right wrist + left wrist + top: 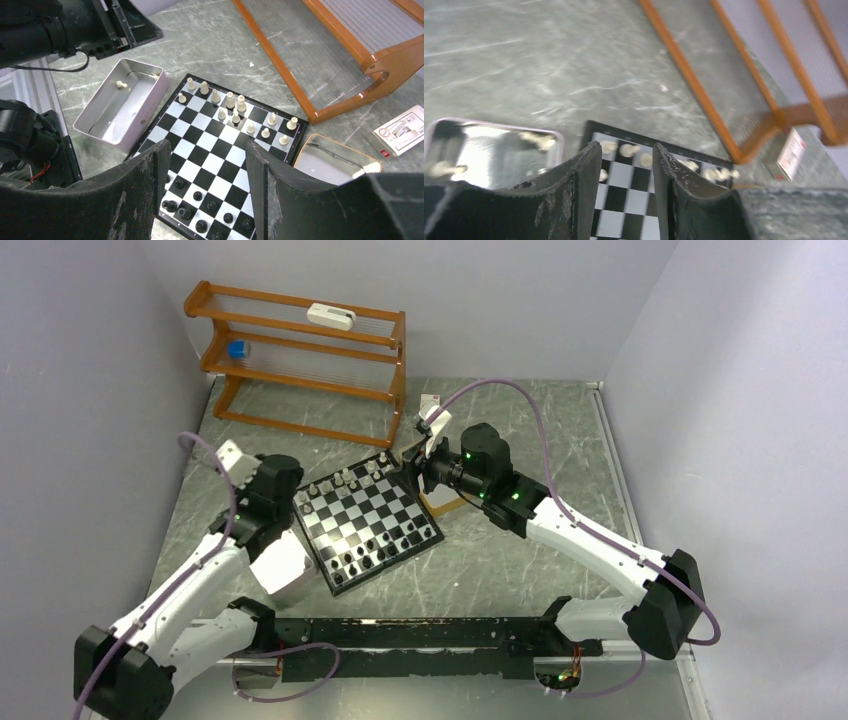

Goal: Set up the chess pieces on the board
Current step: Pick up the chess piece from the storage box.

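Chess pieces [230,100], cream-white at eleven o'clock and black at five, stand on the flat black-and-silver checked board [366,516]. At its nine o'clock the left gripper [626,150] is spread, empty, near a rectangular silver metal tray [102,117]. At two o'clock the right gripper [206,147] gapes, empty.

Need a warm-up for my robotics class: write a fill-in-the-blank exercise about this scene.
1. The tiny ____ chess pieces stand on the side of the black-and-silver checked chessboard nearest the orange-brown wooden rack.
2. Cream-white pieces lie in the rectangular silver metal ____ beside the board.
3. The left gripper and right gripper are both ____, holding nothing.
Missing words: cream-white; tray; open.
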Motion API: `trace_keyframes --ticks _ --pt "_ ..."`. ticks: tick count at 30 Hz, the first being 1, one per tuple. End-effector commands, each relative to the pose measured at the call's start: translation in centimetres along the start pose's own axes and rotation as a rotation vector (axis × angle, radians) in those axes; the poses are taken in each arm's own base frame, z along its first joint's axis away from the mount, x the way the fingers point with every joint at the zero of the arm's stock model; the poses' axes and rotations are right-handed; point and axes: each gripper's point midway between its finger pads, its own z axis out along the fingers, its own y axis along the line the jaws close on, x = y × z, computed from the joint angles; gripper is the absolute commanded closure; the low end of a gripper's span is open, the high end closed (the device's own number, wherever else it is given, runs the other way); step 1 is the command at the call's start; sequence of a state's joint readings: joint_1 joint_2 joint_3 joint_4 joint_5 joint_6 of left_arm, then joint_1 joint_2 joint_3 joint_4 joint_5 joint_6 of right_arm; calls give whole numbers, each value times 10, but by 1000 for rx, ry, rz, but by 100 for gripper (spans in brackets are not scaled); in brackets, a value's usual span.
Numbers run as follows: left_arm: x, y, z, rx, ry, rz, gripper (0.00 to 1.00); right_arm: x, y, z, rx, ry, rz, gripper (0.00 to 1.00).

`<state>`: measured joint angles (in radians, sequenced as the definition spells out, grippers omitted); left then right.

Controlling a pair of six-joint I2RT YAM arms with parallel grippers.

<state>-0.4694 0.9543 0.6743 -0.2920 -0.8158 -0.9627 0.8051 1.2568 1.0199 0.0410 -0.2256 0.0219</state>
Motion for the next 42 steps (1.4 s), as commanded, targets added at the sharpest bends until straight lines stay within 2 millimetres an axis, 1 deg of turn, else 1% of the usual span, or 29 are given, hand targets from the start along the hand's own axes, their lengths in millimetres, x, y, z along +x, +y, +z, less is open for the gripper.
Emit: trace_keyframes --ticks 1,2,3,4,6,9,15,17,20,22,26,29,32,35,37,40,42 --pt "17 65 -10 -219 147 -123 56 -19 4 -8 -11 -64 -11 39" --pt "20 69 -10 -226 178 -142 59 -19 3 -8 -9 -63 -10 39" --pt "22 74 -10 -235 199 -150 66 -19 4 -8 -10 -64 -11 39" --pt "23 81 -13 -268 212 -157 70 -20 3 -8 -9 -64 -12 39" --pt "22 103 -21 -386 215 -174 63 -19 3 -8 -7 -61 -12 39" --pt "19 125 -30 -532 208 -131 58 -19 4 -7 -14 -65 -11 39" --pt "25 152 -38 -682 228 -38 52 -21 5 -6 -22 -76 -8 39" --pt "29 157 -34 -675 236 5 52 -19 5 -5 -22 -67 -8 39" --pt "36 167 -30 -690 237 16 54 -15 1 -3 -3 -58 -13 39" --pt "39 175 -29 -718 230 11 53 -15 0 -3 0 -64 -13 39" --pt "46 177 -21 -730 256 -45 55 -14 4 -3 -16 -69 -6 39" --pt "46 175 -18 -759 241 -121 55 -15 5 -4 -21 -73 -5 39" --pt "34 168 -12 -771 182 -187 59 -17 6 -6 -24 -79 -10 39" --pt "24 158 -1 -756 150 -185 62 -19 8 -8 -21 -86 -17 39" --pt "25 156 0 -793 171 -165 63 -21 9 -10 -19 -93 -22 39" --pt "32 165 -9 -916 209 -148 66 -22 9 -11 -15 -98 -27 39" --pt "34 169 -12 -968 208 -150 69 -23 10 -12 -18 -101 -29 39"
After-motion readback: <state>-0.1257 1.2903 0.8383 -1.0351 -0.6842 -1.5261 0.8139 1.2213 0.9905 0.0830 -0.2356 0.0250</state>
